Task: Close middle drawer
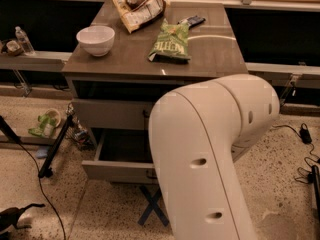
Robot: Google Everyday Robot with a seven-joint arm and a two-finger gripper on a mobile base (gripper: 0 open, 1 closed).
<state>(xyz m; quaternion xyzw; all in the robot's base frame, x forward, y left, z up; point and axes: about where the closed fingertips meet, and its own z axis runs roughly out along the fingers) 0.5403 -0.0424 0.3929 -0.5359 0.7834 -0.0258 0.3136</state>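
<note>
The middle drawer (pixel 116 171) is pulled out of the grey-beige cabinet, its interior open to view above its flat front. Its small dark pull (pixel 150 174) shows just at the edge of my arm. The taller top drawer front (pixel 110 114) above it is flush with the cabinet. My large white arm (pixel 210 154) fills the lower right of the camera view and covers the right half of the drawers. My gripper does not show; it is out of view past or behind the arm.
On the cabinet top (pixel 120 59) lie a white bowl (pixel 95 39), a green chip bag (pixel 171 40) and another snack bag (pixel 138 9). A black stand leg (pixel 57 146) and cables lie on the floor at left. A blue tape cross (pixel 152 209) marks the floor below the drawer.
</note>
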